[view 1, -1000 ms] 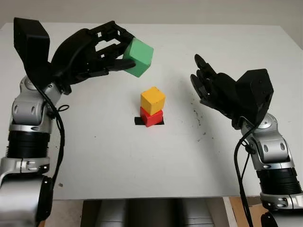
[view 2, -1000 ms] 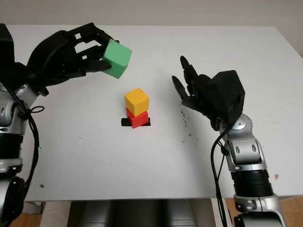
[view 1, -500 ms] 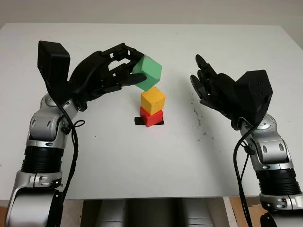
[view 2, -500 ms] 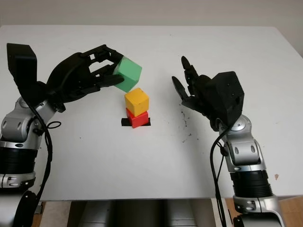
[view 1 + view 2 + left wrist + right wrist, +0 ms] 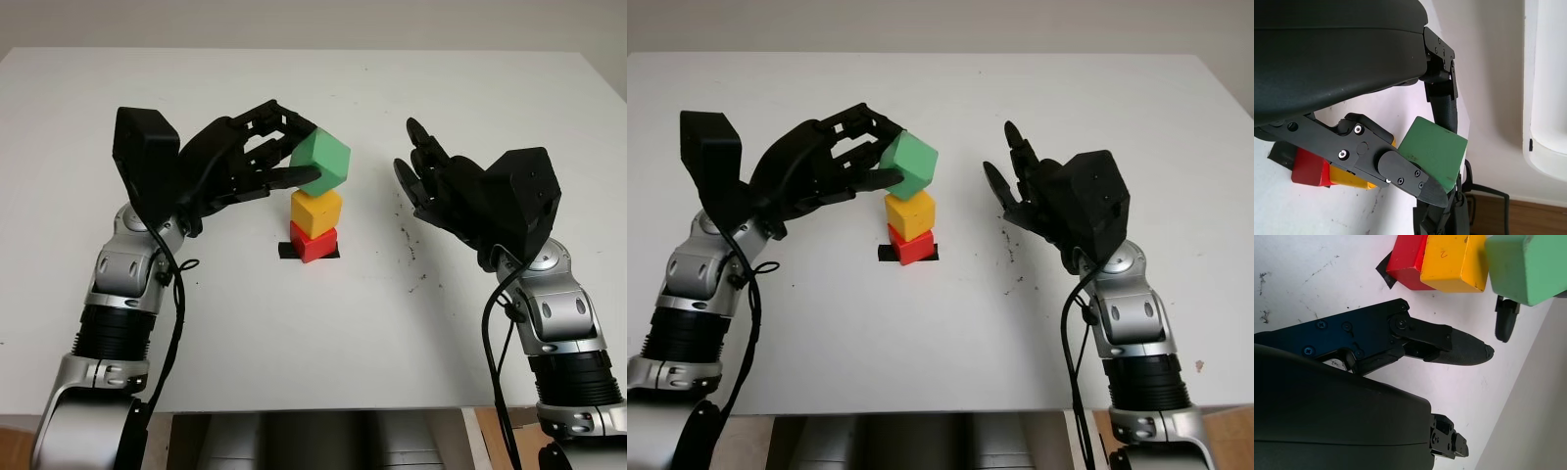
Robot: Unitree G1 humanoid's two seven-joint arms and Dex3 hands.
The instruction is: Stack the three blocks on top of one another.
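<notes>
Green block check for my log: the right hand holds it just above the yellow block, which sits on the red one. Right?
Not quite: the left hand holds the green block, as the left eye view shows. The rest stands: it hangs above the yellow block on the red block.

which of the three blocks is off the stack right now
The green block, held tilted in the left robot hand above the yellow block, which sits on the red block.
</notes>
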